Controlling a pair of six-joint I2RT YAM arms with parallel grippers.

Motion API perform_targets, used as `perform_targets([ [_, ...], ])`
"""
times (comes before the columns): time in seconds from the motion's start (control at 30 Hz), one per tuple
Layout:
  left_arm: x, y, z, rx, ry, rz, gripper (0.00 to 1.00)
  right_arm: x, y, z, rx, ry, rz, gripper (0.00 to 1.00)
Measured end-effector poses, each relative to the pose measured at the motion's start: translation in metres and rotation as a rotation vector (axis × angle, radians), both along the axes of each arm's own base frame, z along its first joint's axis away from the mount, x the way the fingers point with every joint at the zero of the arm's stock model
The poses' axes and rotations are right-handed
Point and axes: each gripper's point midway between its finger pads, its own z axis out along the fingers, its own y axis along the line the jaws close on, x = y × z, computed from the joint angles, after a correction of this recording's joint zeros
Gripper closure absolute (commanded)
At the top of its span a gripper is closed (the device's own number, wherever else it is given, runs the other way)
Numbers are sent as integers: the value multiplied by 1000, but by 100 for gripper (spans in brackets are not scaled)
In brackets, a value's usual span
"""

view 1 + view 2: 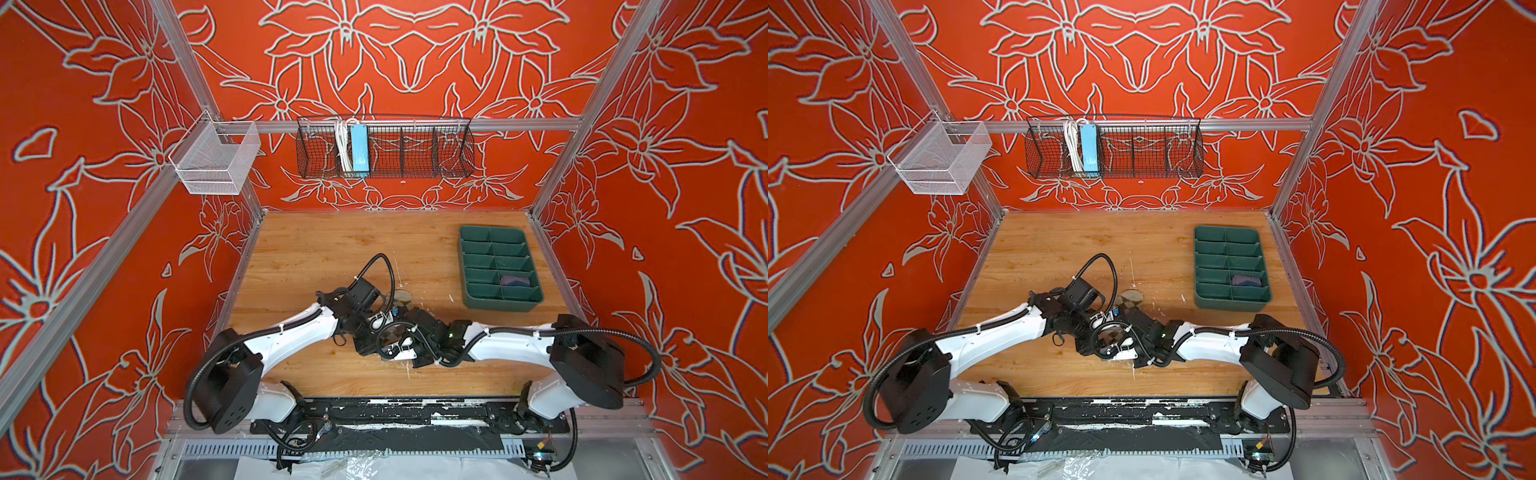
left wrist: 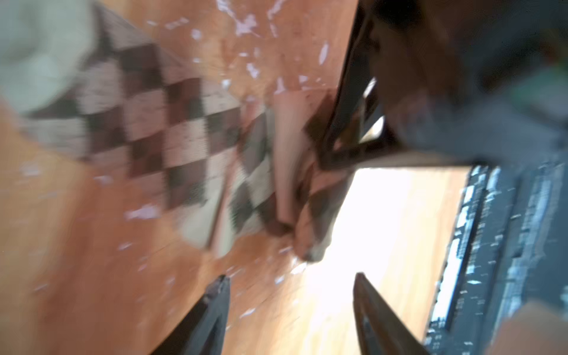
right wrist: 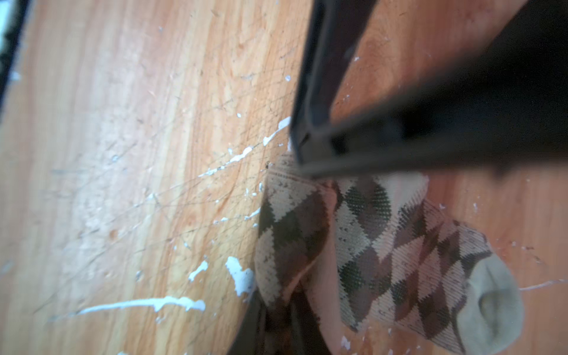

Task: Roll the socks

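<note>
The beige argyle sock (image 3: 384, 246) lies on the wooden table mid-front, its grey toe (image 1: 402, 296) poking out from under the two wrists in both top views. My right gripper (image 3: 276, 325) is shut on the sock's folded-over end. My left gripper (image 2: 290, 282) stands open just off that same end, with only bare wood between its fingertips. One of its fingers (image 3: 310, 92) reaches down to the sock's edge in the right wrist view. The purple sock (image 1: 515, 280) sits as a bundle in a near compartment of the green tray (image 1: 498, 305).
The green divided tray (image 1: 1233, 304) stands at the right of the table. A black wire basket (image 1: 384, 147) holding a blue power strip hangs on the back rail and a white mesh basket (image 1: 216, 160) on the left side rail. White paint flecks mark the wood.
</note>
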Motion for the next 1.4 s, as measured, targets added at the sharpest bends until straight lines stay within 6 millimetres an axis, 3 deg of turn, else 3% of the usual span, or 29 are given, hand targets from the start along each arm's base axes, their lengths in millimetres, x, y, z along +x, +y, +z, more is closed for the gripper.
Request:
perform_targets([
  [0.13, 16, 20, 20, -14, -186, 117, 28, -5, -2, 4, -4, 104, 12, 100],
  [0.33, 41, 63, 90, -106, -579, 337, 16, -14, -3, 10, -17, 319, 27, 100],
  [0.5, 28, 80, 138, -214, -757, 367, 18, -9, 2, 9, -47, 505, -2, 100],
  [0.6, 15, 75, 144, -229, -766, 279, 21, -4, 4, 3, -83, 585, -35, 100],
  [0.77, 1, 61, 134, -171, -674, 124, 24, 5, 6, -6, -146, 661, -85, 100],
  [0.9, -13, 38, 111, -110, -623, -41, 24, 8, 5, -6, -166, 686, -103, 100],
  [1.17, -59, -14, 25, 59, -524, -366, 37, 11, 3, -5, -162, 716, -128, 100],
  [1.27, -61, -24, -4, 128, -481, -377, 42, 12, 2, -5, -161, 719, -133, 100],
  [1.4, -50, -29, -26, 174, -482, -309, 47, 12, 1, -5, -161, 721, -133, 100],
])
